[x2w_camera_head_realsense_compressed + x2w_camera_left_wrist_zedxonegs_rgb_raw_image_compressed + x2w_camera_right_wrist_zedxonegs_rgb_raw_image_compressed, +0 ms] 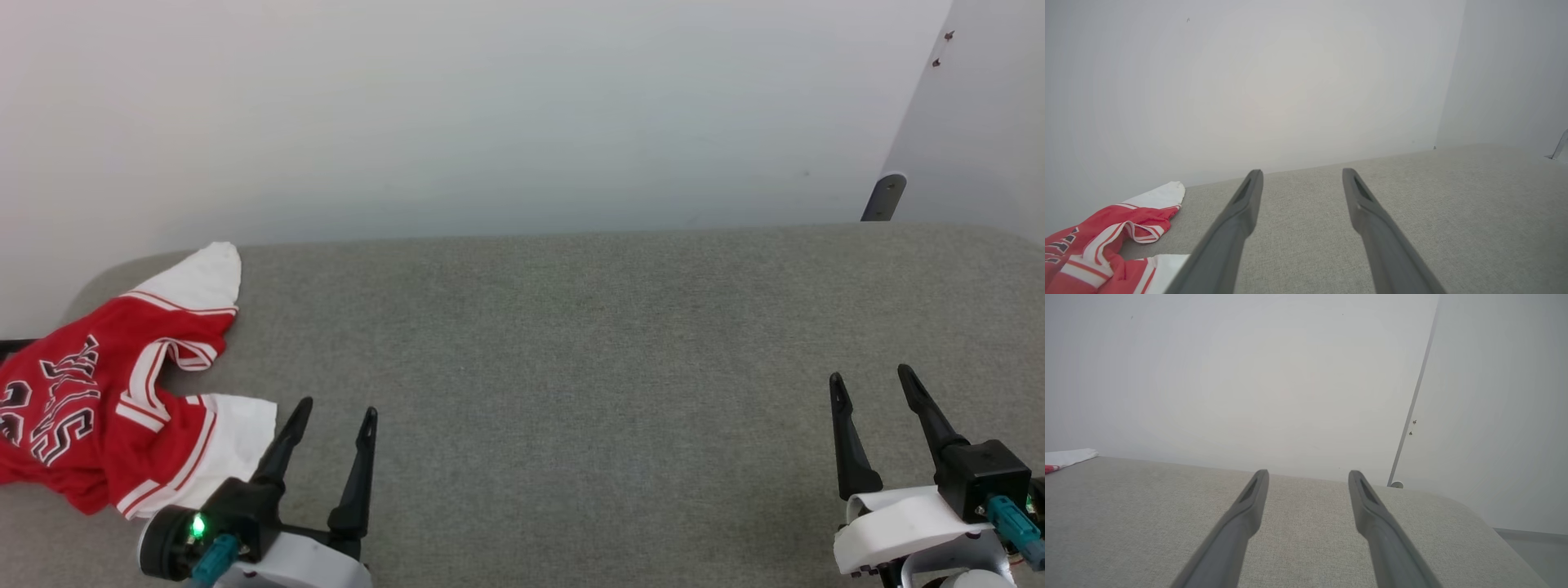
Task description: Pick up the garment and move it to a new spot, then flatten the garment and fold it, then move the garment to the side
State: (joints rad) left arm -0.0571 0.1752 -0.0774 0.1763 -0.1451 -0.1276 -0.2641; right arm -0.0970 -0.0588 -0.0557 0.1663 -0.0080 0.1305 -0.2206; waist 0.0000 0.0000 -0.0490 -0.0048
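The garment [98, 392], a small red jersey with white sleeves, striped trim and black lettering, lies crumpled at the far left of the grey padded table [571, 367]. In the left wrist view the garment [1106, 245] sits at the lower left; in the right wrist view a white sleeve tip of the garment [1065, 457] shows at the left edge. My left gripper [336, 408] stands open just right of the jersey's near sleeve, holding nothing. My right gripper [869, 377] is open over bare cloth at the lower right.
A white wall [490, 114] rises directly behind the table. At the back right, a grey bracket [883, 198] stands by a second wall panel. The table's right corner is rounded, with floor beyond it [1535, 547].
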